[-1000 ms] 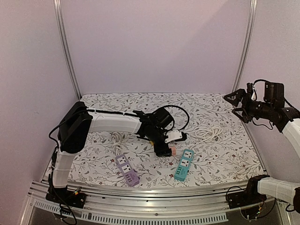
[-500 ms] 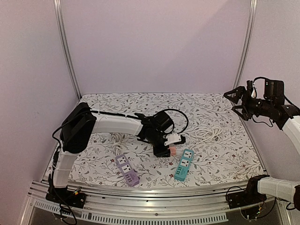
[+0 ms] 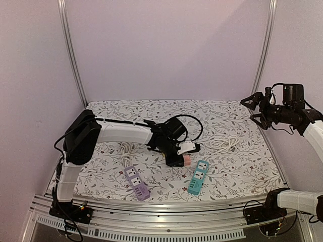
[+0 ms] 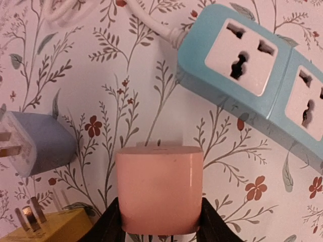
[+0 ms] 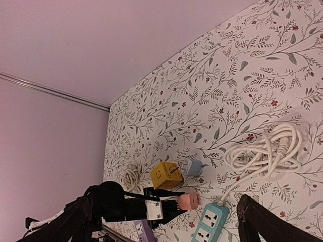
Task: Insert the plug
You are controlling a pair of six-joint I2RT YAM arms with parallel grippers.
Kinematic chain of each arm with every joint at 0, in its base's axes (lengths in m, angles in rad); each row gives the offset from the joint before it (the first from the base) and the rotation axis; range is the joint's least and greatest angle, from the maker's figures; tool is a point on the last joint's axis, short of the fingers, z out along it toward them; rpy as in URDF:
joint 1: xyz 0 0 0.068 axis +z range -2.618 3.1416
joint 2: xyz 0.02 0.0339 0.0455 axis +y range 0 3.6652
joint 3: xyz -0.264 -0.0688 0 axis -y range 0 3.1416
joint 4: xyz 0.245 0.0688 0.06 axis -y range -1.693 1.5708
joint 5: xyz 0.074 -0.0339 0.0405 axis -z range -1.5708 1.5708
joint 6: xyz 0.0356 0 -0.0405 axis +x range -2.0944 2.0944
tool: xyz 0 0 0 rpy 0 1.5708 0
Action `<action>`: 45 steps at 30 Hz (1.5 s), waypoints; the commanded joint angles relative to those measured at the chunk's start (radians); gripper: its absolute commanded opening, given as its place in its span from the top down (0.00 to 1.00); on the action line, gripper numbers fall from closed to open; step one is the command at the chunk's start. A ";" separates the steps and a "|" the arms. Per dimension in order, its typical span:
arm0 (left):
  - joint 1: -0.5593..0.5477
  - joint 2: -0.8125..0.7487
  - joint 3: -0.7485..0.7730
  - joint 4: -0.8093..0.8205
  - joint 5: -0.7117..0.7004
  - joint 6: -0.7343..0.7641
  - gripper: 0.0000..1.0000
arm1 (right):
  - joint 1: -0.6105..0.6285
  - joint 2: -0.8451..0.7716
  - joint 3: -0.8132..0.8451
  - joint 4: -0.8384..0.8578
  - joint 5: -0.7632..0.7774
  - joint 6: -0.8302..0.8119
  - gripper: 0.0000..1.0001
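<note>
Low in the left wrist view, clamped between the closed left fingers (image 4: 110,227): pink plug (image 4: 159,189), over the counter (image 4: 75,75), near but apart from the teal power strip (image 4: 252,75) at upper right. Along the right wrist view's bottom edge, spread wide and empty: right fingers (image 5: 262,224).

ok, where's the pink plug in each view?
Top external: pink plug just below frame centre, at the left arm's tip.
Left wrist: bottom centre, filling the foreground.
Right wrist: lower middle, small.
Shared landmark: teal power strip, right beside the plug in all three.
</note>
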 commanded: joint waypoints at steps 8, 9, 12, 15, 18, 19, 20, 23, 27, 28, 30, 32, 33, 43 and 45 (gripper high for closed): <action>-0.014 -0.383 -0.145 0.171 -0.019 -0.259 0.95 | -0.005 0.002 -0.189 0.326 -0.137 0.242 0.01; -0.016 -0.419 -0.171 0.181 -0.018 -0.274 0.96 | -0.005 -0.010 -0.215 0.366 -0.162 0.260 0.01; -0.030 -0.511 -0.243 0.201 -0.023 -0.302 1.00 | -0.001 0.030 -0.226 0.429 -0.281 0.281 0.01; -0.036 -0.553 -0.252 0.158 -0.034 -0.345 1.00 | 0.053 0.122 -0.172 0.426 -0.391 0.237 0.01; -0.042 -0.588 -0.265 0.125 0.010 -0.344 1.00 | 0.153 0.228 -0.078 0.351 -0.427 0.136 0.01; -0.046 -0.601 -0.270 0.121 0.014 -0.339 1.00 | 0.184 0.256 -0.050 0.325 -0.432 0.113 0.01; -0.046 -0.612 -0.274 0.115 0.031 -0.329 1.00 | 0.220 0.290 -0.025 0.307 -0.439 0.083 0.01; -0.046 -0.636 -0.272 0.073 0.078 -0.308 1.00 | 0.313 0.376 0.036 0.275 -0.437 0.036 0.01; -0.049 -0.649 -0.261 0.007 0.100 -0.292 1.00 | 0.400 0.452 0.084 0.310 -0.452 0.029 0.06; -0.051 -0.657 -0.263 0.000 0.100 -0.291 1.00 | 0.421 0.474 0.092 0.326 -0.460 0.035 0.08; -0.054 -0.670 -0.268 -0.004 0.098 -0.296 1.00 | 0.459 0.506 0.120 0.336 -0.465 0.045 0.12; -0.054 -0.679 -0.273 -0.001 0.099 -0.310 1.00 | 0.494 0.543 0.149 0.337 -0.469 0.047 0.14; -0.055 -0.682 -0.275 0.002 0.099 -0.316 1.00 | 0.511 0.556 0.160 0.341 -0.473 0.047 0.15; -0.063 -0.686 -0.287 0.002 0.059 -0.326 1.00 | 0.577 0.622 0.195 0.390 -0.555 0.076 0.31; -0.065 -0.686 -0.287 0.002 0.049 -0.325 1.00 | 0.583 0.626 0.195 0.396 -0.573 0.079 0.34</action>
